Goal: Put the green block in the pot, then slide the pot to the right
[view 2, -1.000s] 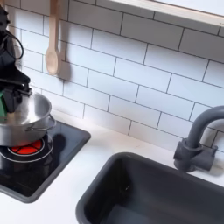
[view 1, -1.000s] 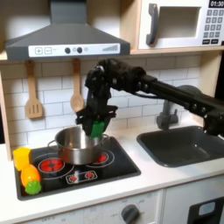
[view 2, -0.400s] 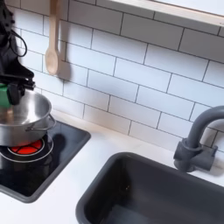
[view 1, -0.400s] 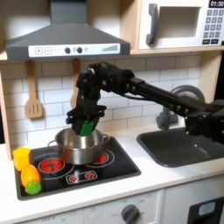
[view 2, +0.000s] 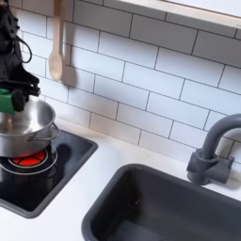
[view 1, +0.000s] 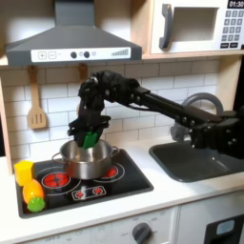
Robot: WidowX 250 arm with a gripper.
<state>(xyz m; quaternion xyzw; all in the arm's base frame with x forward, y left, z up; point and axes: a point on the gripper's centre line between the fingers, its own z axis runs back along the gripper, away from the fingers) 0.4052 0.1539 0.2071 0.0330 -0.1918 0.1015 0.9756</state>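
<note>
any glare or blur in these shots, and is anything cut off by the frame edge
In the first exterior view the whole picture is soft, the pot shows bright glints on its wall, and the tool holds the green block above it. In the second exterior view the pot gleams inside, while the tool and green block are cropped by the second exterior view's left edge.

A toy play kitchen: black stovetop with red burner rings, grey range hood above, white tile wall with hanging wooden spoon, dark sink with grey faucet, microwave on upper shelf.
</note>
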